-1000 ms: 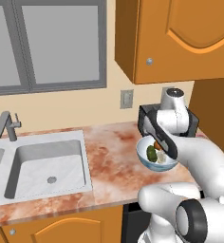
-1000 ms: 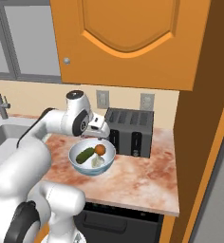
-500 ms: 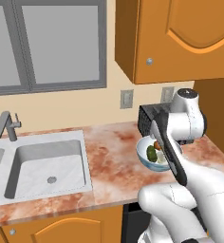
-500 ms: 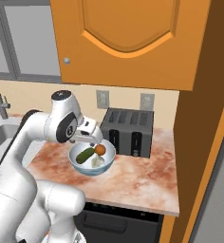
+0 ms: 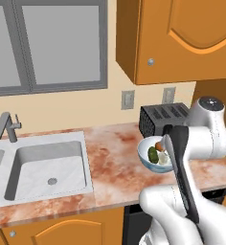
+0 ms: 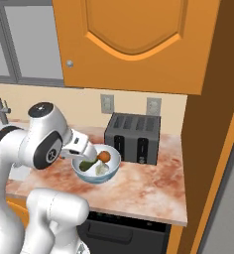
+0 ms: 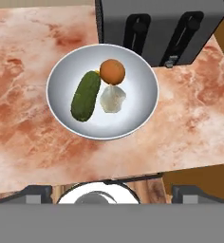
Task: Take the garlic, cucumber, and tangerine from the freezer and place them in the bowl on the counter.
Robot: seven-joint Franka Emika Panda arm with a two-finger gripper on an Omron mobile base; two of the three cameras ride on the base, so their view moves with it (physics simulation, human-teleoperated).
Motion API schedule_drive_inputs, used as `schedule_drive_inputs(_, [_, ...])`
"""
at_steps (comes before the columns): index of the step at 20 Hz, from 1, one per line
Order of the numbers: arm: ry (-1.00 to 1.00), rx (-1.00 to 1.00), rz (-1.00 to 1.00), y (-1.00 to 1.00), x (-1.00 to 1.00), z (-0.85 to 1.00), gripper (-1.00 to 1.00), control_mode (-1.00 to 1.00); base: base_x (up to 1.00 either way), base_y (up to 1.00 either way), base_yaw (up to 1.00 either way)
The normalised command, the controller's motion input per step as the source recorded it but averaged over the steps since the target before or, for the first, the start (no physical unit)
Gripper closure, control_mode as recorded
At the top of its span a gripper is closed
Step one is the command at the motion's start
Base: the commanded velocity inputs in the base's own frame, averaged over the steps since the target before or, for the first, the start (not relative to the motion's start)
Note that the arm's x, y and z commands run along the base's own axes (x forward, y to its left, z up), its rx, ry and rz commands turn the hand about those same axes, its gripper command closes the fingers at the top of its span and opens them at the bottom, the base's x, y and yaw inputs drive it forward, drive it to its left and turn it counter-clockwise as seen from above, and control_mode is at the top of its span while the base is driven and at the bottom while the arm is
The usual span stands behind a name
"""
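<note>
- Hand view: the bowl (image 7: 102,128) sits on the counter (image 7: 28,142) near the toaster (image 7: 161,23), holding cucumber (image 7: 85,96), tangerine (image 7: 112,71) and garlic (image 7: 113,100).
- The gripper (image 7: 107,192) hangs above it, jaws spread wide, empty.

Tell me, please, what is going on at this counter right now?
The robot arm is above the bowl on the counter, beside the toaster. The cucumber, tangerine and garlic all lie inside the bowl, close together. The gripper is open and holds nothing, so the loading looks finished.
</note>
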Motion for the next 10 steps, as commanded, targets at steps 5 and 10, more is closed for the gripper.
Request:
schedule_drive_inputs(5, [-0.11, 0.0, 0.02, 0.13, -0.38, 0.46, -1.0, -1.0, 0.0, 0.0, 0.0])
schedule_drive_inputs(10, [-0.1, 0.0, 0.0, 0.01, -0.13, 0.6, -1.0, -1.0, 0.0, 0.0, 0.0])
